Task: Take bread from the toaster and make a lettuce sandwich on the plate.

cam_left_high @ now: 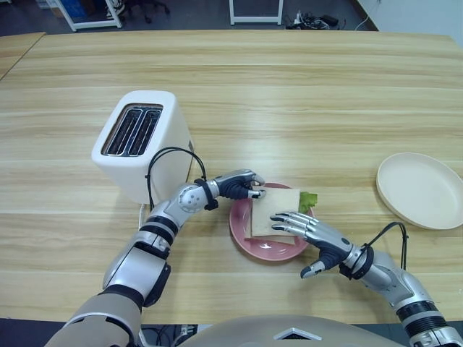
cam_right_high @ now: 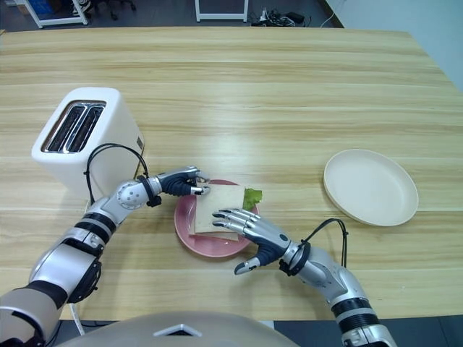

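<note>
A pink plate lies near the table's front with a slice of bread on top and green lettuce peeking out at its right edge. My left hand is at the bread's upper left corner, fingers curled and pinching that corner. My right hand rests spread over the bread's lower right part, fingers extended and touching its surface. The white toaster stands to the left with both slots empty.
A cream plate lies at the right, holding nothing. A black cable loops from my left wrist in front of the toaster. The wooden table stretches wide behind the plates.
</note>
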Motion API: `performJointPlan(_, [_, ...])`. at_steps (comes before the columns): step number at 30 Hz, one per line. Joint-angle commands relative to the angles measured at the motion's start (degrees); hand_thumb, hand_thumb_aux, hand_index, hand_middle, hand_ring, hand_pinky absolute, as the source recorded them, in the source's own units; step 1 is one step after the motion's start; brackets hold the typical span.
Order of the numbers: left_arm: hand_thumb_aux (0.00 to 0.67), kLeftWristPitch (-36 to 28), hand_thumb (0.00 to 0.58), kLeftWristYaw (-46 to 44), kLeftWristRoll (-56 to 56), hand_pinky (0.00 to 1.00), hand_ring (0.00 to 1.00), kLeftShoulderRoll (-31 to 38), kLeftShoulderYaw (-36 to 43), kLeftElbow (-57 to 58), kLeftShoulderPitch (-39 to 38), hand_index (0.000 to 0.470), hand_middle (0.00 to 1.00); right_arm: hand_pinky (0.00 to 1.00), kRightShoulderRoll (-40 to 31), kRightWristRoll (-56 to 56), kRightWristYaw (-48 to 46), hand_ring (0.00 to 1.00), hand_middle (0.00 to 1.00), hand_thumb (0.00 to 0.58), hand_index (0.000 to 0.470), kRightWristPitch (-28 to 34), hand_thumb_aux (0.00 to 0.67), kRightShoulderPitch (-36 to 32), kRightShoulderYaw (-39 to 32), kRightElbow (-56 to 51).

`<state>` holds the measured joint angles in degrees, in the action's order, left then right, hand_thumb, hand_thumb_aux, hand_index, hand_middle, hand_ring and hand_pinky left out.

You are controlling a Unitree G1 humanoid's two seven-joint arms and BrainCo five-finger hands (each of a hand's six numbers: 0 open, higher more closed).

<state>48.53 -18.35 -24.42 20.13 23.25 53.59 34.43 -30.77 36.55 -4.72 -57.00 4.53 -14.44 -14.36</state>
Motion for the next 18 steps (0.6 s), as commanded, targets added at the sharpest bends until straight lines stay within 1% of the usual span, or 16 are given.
performJointPlan(1, [0.468,-2.26,0.527,6.77,-5.51,0.99,0.99,1.03,0.80,-1.31,0.20,0.328,0.99,0.00,-3.34,5.14,-4.38,0.00,0.00,0.000,0.000,6.03,0.000,2.07,-3.17,-2.80])
performJointPlan(2, [0.000,-3.44,0.000,11.78,-8.19,0.77,0.77,1.53,0.40,-3.38,0.25,0.000,0.77,0.00,-3.55,5.40,-4.21,0.00,0.00,0.000,0.000,6.58,0.000,1.89,-3.66,-2.84])
performJointPlan(3, [0.000,-5.04,0.000,17.91,-11.86,0.20,0.20,2.33,-0.05,-6.58,0.05,0.000,0.20,0.00,-3.62,5.66,-3.97,0.00,0.00,0.000,0.000,7.10,0.000,1.56,-4.18,-3.11])
performJointPlan(4, [0.000,-6.70,0.000,23.79,-15.15,0.00,0.00,2.93,-0.60,-9.63,-0.27,0.000,0.00,0.00,-3.56,5.95,-3.74,0.00,0.00,0.000,0.000,7.59,0.000,1.18,-4.65,-3.48])
performJointPlan(6, [0.000,-13.53,0.000,38.80,-24.37,0.00,0.00,4.50,-1.11,-16.51,-1.11,0.000,0.00,0.00,-3.51,6.60,-3.45,0.00,0.00,0.000,0.000,8.41,0.000,0.49,-5.66,-4.02])
performJointPlan(8, [0.000,-20.57,0.000,52.13,-30.63,0.00,0.00,5.76,-4.03,-23.97,-2.94,0.000,0.00,0.00,-3.45,7.32,-2.71,0.00,0.00,0.000,0.000,8.88,0.000,-0.61,-6.63,-4.61])
performJointPlan(10, [0.000,-23.97,0.000,60.01,-32.49,0.00,0.00,6.52,-7.54,-30.65,-5.77,0.000,0.00,0.00,-2.44,8.59,-0.13,0.00,0.00,0.000,0.000,8.97,0.000,-3.11,-7.30,-6.04])
performJointPlan(11, [0.000,-23.66,0.000,61.72,-31.92,0.00,0.00,6.70,-8.81,-33.73,-7.84,0.000,0.00,0.00,-1.42,9.49,2.43,0.00,0.00,0.000,0.000,8.64,0.000,-4.85,-7.48,-6.94])
performJointPlan(12, [0.000,-21.04,0.000,61.59,-29.26,0.00,0.00,6.69,-9.42,-36.24,-10.23,0.000,0.00,0.00,0.14,9.98,6.11,0.00,0.00,0.000,0.000,7.76,0.000,-6.86,-7.37,-8.02])
performJointPlan(13, [0.000,-15.68,0.000,57.66,-22.80,0.00,0.00,6.95,-8.56,-38.05,-13.19,0.000,0.00,0.00,2.22,9.91,10.79,0.00,0.00,0.000,0.000,6.17,0.000,-8.88,-6.88,-9.17])
performJointPlan(14, [0.000,-8.31,0.000,51.68,-14.17,0.00,0.00,8.52,-5.20,-39.22,-16.31,0.000,0.00,0.36,5.00,8.07,15.43,0.36,0.36,0.198,0.088,3.88,0.126,-10.55,-5.74,-10.25])
performJointPlan(15, [0.263,-2.34,0.366,45.99,-5.55,0.69,0.69,10.38,-1.46,-40.63,-19.71,0.184,0.69,1.00,7.85,4.36,18.62,1.00,1.00,0.580,0.470,1.53,0.670,-11.72,-4.37,-10.87])
performJointPlan(16, [0.670,3.55,0.580,40.68,1.91,1.00,1.00,13.35,3.07,-41.13,-23.14,0.470,1.00,1.00,10.14,-1.55,20.14,1.00,1.00,0.580,0.470,-2.18,0.670,-12.26,-3.57,-10.71])
performJointPlan(18, [0.670,11.29,0.580,34.15,9.45,1.00,1.00,18.28,8.86,-40.83,-28.17,0.470,1.00,1.00,12.02,-12.42,20.01,1.00,1.00,0.580,0.470,-6.70,0.670,-12.10,-3.43,-9.15])
